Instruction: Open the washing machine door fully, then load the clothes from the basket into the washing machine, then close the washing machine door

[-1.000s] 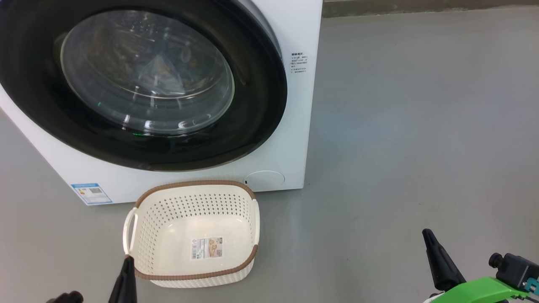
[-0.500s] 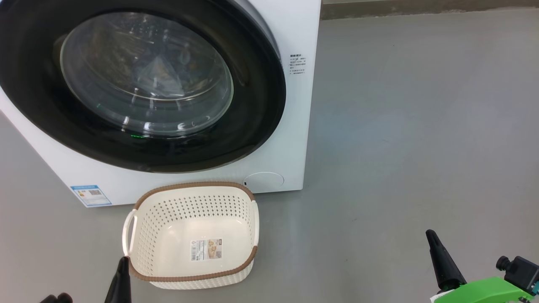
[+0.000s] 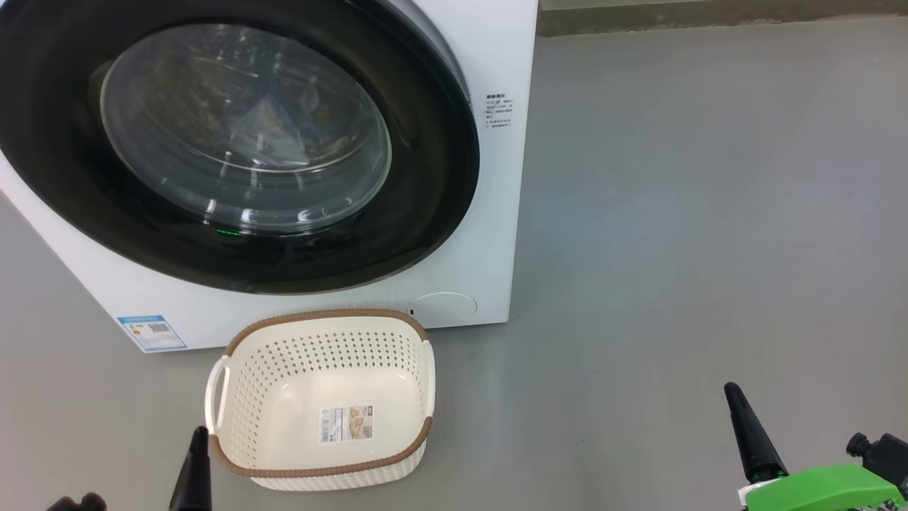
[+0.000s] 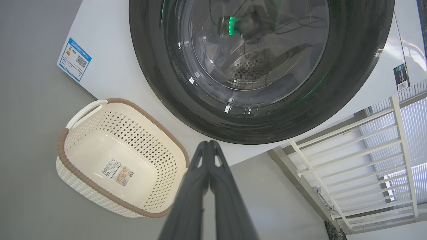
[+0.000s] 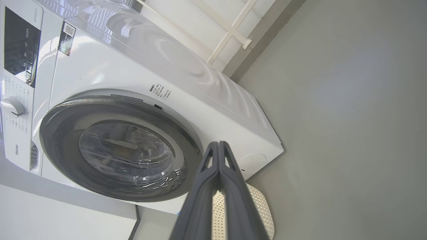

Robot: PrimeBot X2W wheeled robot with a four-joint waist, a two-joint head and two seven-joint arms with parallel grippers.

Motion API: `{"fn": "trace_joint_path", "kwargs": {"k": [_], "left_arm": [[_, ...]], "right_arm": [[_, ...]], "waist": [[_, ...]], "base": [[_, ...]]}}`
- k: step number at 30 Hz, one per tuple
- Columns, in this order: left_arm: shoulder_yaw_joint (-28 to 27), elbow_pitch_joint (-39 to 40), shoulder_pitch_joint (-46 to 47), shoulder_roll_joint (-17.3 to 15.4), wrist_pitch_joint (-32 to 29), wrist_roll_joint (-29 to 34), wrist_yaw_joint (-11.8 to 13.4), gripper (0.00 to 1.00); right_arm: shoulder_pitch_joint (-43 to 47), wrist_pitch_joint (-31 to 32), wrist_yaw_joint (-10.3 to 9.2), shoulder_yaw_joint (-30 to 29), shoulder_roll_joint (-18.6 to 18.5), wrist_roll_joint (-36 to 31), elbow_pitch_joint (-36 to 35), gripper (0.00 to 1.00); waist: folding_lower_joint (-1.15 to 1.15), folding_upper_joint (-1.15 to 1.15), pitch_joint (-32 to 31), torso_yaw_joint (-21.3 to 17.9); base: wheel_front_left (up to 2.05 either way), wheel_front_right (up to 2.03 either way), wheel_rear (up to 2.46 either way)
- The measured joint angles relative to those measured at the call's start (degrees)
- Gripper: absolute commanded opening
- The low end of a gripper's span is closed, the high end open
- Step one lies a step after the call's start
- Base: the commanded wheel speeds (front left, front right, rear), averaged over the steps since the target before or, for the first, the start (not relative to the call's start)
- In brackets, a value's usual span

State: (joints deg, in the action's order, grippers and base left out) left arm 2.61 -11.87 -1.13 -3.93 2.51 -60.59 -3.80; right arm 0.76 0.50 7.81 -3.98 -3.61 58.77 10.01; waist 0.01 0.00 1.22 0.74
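Looking at how things lie, I'd say this one's basically wrapped up. The washing machine door [image 3: 245, 131] sits flush in the front of the washing machine [image 3: 496, 213], and the basket [image 3: 323, 314] on the floor [image 3: 674, 213] right at the machine's foot is bare down to its label sticker. The clothes [image 3: 266, 121] look like the bluish-and-brown jumble behind the glass, though reflections make it hard to be sure.

Both sets of fingers are pinched together with nothing between them. The left gripper [image 3: 198, 443] hangs just beside the basket's near left corner, and the door is straight up and ahead of it along the line its fingers point. The right gripper [image 3: 734, 397] is well apart, out over bare floor to the right of the machine's right-hand corner, so it'd have to swing left to reach the rim.

So if the door still needs a nudge to latch (can't tell from here), the left arm is the nearer one, pushing forward on the black rim rather than the glass bulge.
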Motion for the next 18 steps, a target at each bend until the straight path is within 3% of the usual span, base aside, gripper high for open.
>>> {"fn": "trace_joint_path", "kwargs": {"k": [18], "left_arm": [[-2.0,-1.1,1.7,0.3,-2.5,-11.0,-0.7,0.00]], "right_arm": [[-1.8,1.5,-0.21,-0.6,0.0,12.0,1.8,0.00]], "waist": [[0.00,0.00,-0.4,-0.3]], "base": [[0.00,0.00,0.00]]}}
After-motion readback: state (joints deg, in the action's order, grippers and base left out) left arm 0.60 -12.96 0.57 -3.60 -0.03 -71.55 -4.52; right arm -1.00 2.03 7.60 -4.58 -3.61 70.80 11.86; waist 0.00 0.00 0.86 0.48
